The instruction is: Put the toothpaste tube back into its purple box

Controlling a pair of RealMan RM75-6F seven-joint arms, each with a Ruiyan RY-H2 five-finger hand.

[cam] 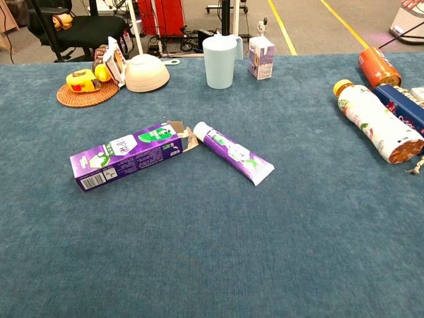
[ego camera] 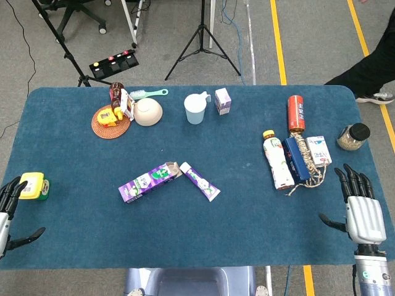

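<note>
The purple toothpaste box (ego camera: 148, 182) (cam: 129, 154) lies flat near the table's middle, its open flap end facing right. The purple and white toothpaste tube (ego camera: 199, 181) (cam: 233, 152) lies just right of that opening, cap end toward the box and apart from it. My left hand (ego camera: 7, 216) hovers over the table's front left edge, fingers spread and holding nothing. At the front right my right hand (ego camera: 358, 206) also hovers with fingers apart and nothing in it. Both hands are far from the tube and box. The chest view shows neither hand.
A green box with a yellow lid sits by my left hand. At the back are a wicker coaster with bottles (ego camera: 112, 120), a bowl (ego camera: 148, 111), a blue cup (ego camera: 195, 108) and a small carton (ego camera: 223, 101). Bottles, a can and boxes (ego camera: 293, 154) cluster on the right.
</note>
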